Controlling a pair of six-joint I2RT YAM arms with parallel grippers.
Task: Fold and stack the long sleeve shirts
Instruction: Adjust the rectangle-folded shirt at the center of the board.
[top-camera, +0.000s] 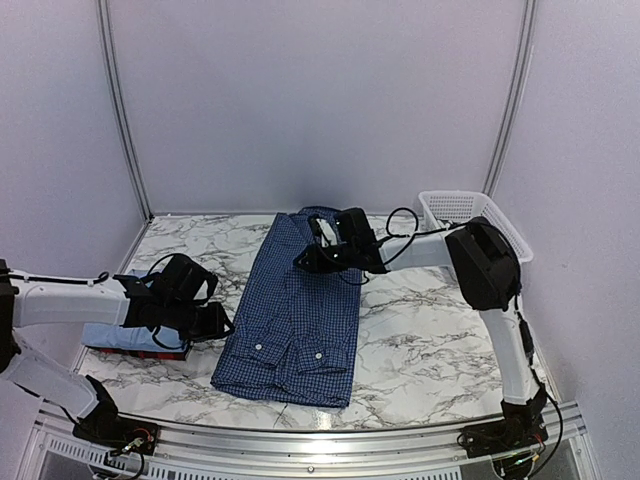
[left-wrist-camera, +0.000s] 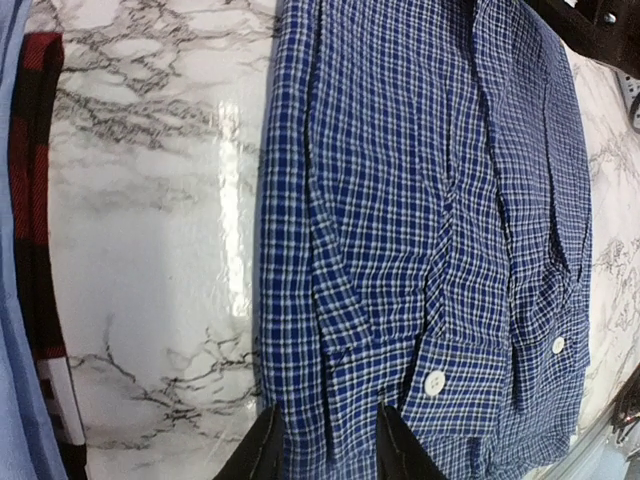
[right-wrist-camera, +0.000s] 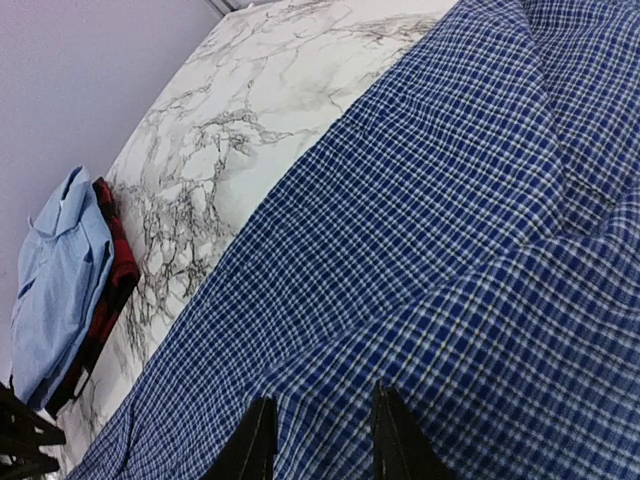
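navy checked shirt (top-camera: 292, 320) flat at centre of bench (top-camera: 425, 340) | light blue shirt (top-camera: 108, 336) atop dark red shirt (top-camera: 152, 352) by left edge | left jaws slightly parted at navy checked shirt's left side, holding nothing | right jaws slightly parted over its far half, holding nothing

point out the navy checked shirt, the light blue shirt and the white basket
navy checked shirt (top-camera: 300, 310): top external view, middle of its folded body
light blue shirt (right-wrist-camera: 55, 270): right wrist view, its top face
white basket (top-camera: 452, 207): top external view, far lattice wall
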